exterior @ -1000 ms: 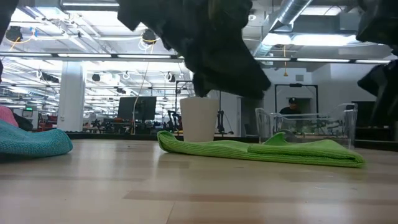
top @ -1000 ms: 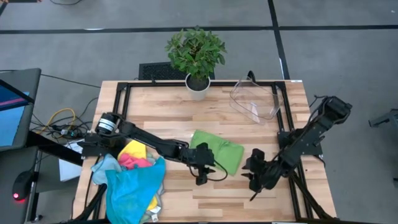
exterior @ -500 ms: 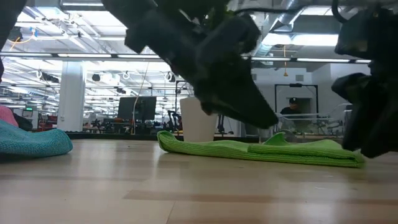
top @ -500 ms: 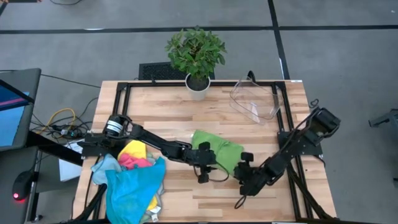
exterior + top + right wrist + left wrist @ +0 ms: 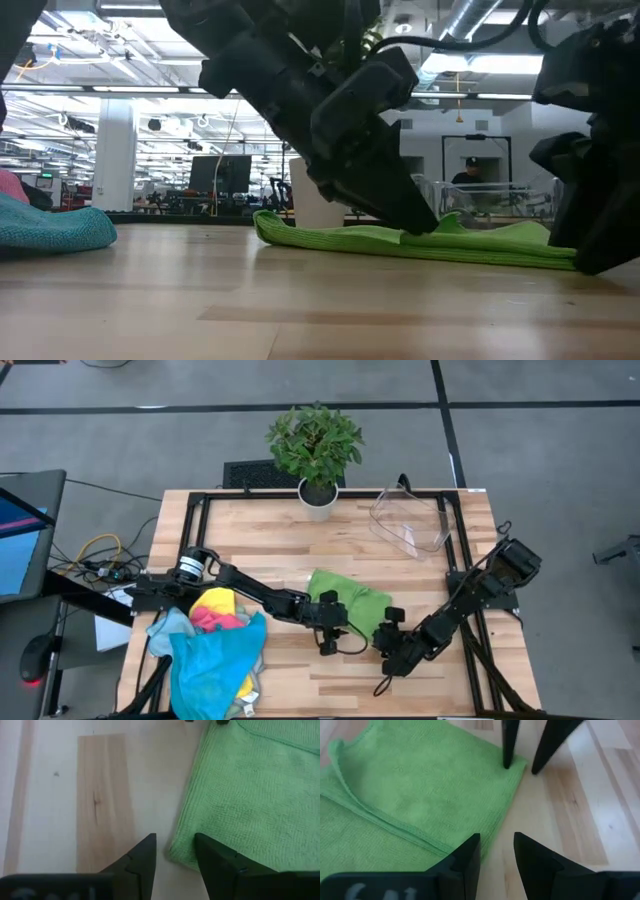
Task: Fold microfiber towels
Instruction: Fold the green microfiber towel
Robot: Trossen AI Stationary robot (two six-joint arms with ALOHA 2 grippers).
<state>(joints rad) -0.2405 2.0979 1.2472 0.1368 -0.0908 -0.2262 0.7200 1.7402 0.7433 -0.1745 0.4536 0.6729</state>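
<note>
Green towel (image 5: 350, 605) lies flat, already folded at least once, mid-table right of centre. Left gripper (image 5: 327, 631) sits at its near left corner, fingers (image 5: 465, 857) apart, one tip over the cloth edge, one over bare wood. Right gripper (image 5: 390, 643) sits at the near right corner, fingers (image 5: 142, 857) apart, straddling the hem, not clamped on anything.

To do this step well, I judge both grippers should drop until the lower finger slides under the hem, pinch only the top fold's corners, then lift together and carry them evenly to the far edge so the layers stay aligned. Uneven lift would skew the fold.

Pile of towels (image 5: 215, 650), blue, pink and yellow, sits at the near left of the table (image 5: 260, 540), well apart from the green one. Wooden slat surface; potted plant (image 5: 316, 455) at far centre, clear bin (image 5: 410, 520) at far right. Low view shows an open workshop behind, with ceiling lights and a person (image 5: 470, 172) far off.
</note>
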